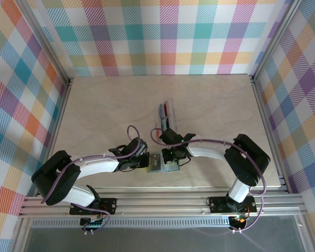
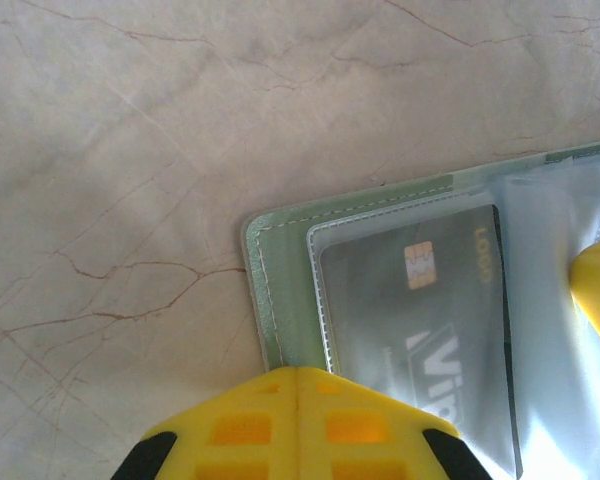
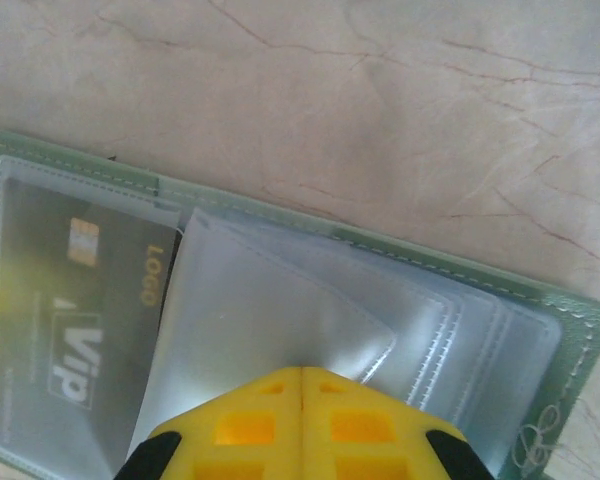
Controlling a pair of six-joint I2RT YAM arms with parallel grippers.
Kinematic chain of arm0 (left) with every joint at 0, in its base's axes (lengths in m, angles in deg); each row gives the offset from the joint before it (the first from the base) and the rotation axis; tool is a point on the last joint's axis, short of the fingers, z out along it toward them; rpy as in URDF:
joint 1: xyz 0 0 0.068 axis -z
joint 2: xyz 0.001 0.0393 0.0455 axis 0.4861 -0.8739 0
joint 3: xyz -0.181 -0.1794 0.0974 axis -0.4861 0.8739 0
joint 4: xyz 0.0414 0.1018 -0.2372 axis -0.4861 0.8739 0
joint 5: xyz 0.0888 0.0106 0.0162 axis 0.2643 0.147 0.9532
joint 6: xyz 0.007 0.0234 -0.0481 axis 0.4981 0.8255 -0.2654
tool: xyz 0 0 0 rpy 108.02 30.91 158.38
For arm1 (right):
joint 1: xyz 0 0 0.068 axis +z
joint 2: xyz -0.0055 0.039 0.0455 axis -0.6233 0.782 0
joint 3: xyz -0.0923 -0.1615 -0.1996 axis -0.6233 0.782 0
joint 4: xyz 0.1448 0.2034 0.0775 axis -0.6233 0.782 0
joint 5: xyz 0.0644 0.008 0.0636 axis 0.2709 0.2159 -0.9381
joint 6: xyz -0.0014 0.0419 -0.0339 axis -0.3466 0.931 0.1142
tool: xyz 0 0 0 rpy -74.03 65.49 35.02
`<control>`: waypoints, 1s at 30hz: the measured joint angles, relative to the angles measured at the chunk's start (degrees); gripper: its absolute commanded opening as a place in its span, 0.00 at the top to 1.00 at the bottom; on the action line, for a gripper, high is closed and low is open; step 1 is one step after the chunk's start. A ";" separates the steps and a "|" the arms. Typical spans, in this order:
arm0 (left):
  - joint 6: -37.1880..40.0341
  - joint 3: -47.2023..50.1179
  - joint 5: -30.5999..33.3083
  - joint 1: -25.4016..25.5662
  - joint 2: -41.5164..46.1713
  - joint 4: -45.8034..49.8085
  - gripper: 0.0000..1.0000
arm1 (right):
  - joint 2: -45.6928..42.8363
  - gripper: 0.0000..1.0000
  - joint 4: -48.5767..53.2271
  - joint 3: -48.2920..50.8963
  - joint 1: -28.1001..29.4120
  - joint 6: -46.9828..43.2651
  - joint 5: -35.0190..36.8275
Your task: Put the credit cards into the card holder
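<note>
Wallet [image 3: 572, 312] open, right gripper [image 3: 300, 376] perhaps pinching clear sleeve [image 3: 270, 310]

"Vip" and "LOGO" on dark card [image 3: 80, 320]

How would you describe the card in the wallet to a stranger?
Near the front edge of the table lies an open grey-green card holder. In its clear sleeve sits a dark grey card with a gold chip and Vip lettering; neighbouring sleeves look empty.

The left claw [image 2: 297, 385] hides part of the card holder [image 2: 280, 300], whose dark card [image 2: 430, 320] is cropped.
</note>
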 measured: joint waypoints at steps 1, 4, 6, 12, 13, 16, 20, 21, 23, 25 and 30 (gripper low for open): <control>0.00 0.00 0.02 0.00 0.00 0.00 0.95 | 0.00 1.00 -0.02 0.00 0.00 -0.13 -0.37; 0.00 0.00 0.00 0.00 0.00 0.00 0.95 | 0.00 1.00 -0.28 0.00 0.00 -0.33 -2.25; 0.00 0.00 0.02 0.00 0.00 0.00 0.95 | 0.00 1.00 -0.63 0.00 0.00 -0.33 -3.85; 0.00 0.00 0.00 0.00 0.00 0.00 0.95 | 0.00 0.82 -1.97 0.00 0.07 -0.33 -7.96; 0.00 0.00 0.00 0.00 0.00 0.00 0.95 | 0.00 0.78 -2.03 0.00 0.13 -0.35 -8.28; 0.00 0.00 0.00 0.00 0.00 0.00 0.95 | 0.00 0.66 -1.97 0.00 0.66 -0.15 -8.52; 0.00 0.00 0.00 0.00 0.00 -0.02 0.95 | 0.00 0.51 -1.95 0.00 1.46 -0.31 -8.35; 0.00 0.00 0.00 0.00 0.00 -0.02 0.95 | 0.00 0.48 -1.95 0.00 1.62 -0.26 -8.31; 0.00 0.00 0.00 0.00 0.00 -0.02 0.95 | 0.00 0.44 -1.99 0.00 1.95 -0.09 -8.20; 0.00 0.00 -0.02 0.00 0.00 -0.02 0.95 | -0.02 0.41 -1.99 -0.11 2.27 -0.13 -8.11; 0.00 0.00 -0.02 0.00 0.00 -0.02 0.94 | -0.66 0.33 -1.95 -0.24 2.89 0.04 -8.17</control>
